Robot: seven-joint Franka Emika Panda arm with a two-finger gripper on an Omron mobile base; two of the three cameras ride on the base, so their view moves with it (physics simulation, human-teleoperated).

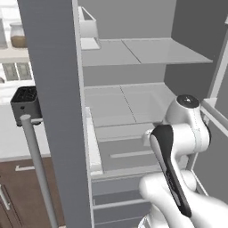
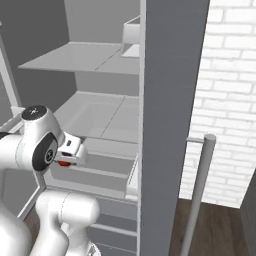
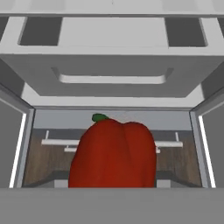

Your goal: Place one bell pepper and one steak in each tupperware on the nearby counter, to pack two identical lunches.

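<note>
Grey fridge shelves (image 1: 133, 104) and drawers fill the middle of both base views, the door (image 2: 170, 100) standing open. My hand (image 2: 67, 156), low at centre left of the right base view, is closed on the glossy bright-red rounded bell pepper (image 3: 113, 155), which sits bottom centre in the hand view. I judge I'm fetching the pepper; next comes carrying it out to a tupperware.
</note>
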